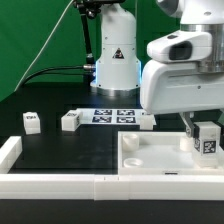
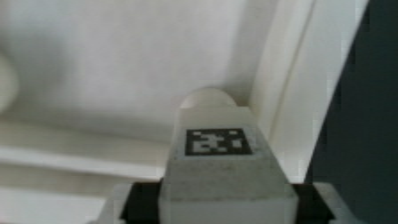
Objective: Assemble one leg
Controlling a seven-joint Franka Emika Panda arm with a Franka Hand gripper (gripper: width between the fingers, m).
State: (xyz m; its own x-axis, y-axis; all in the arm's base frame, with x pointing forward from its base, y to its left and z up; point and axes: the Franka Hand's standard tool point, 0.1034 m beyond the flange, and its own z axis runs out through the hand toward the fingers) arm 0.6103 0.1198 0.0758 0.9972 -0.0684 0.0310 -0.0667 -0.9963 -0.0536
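Now the gripper (image 1: 205, 133) is holding the leg (image 1: 206, 141), fingers clamped on its sides, over the white panel (image 1: 150, 160) near a corner at the exterior view's right, the leg already standing in the corner hole, likely needing turning to screw it in.

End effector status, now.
End effector: shut on a leg, standing in the panel's corner hole. The wrist view shows the same leg between the fingers.
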